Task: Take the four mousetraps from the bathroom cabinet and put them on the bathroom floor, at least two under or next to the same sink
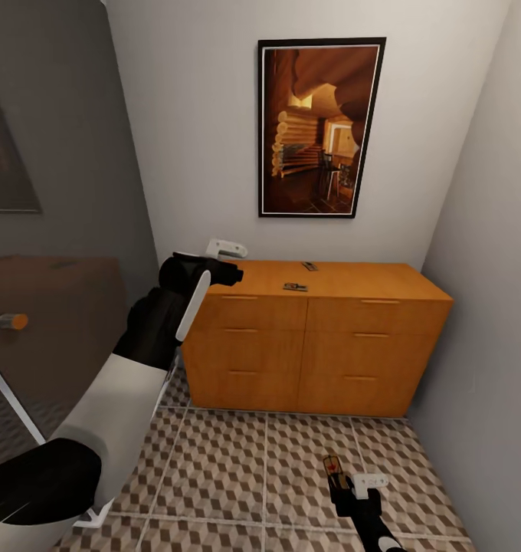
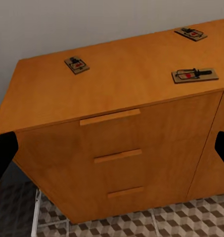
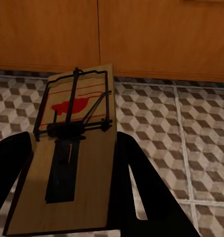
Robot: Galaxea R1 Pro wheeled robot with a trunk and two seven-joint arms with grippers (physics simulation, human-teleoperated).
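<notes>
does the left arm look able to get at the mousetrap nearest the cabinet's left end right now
Probably yes. The left gripper hovers at the left end of the cabinet, and that mousetrap lies bare on the flat top with nothing beside or above it.

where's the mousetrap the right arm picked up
That mousetrap sits between the right gripper jaws, low over the bathroom floor in front of the cabinet.

Left claw (image 1: 228,249) raised, spread; right claw (image 1: 345,479) low, clamped.
</notes>
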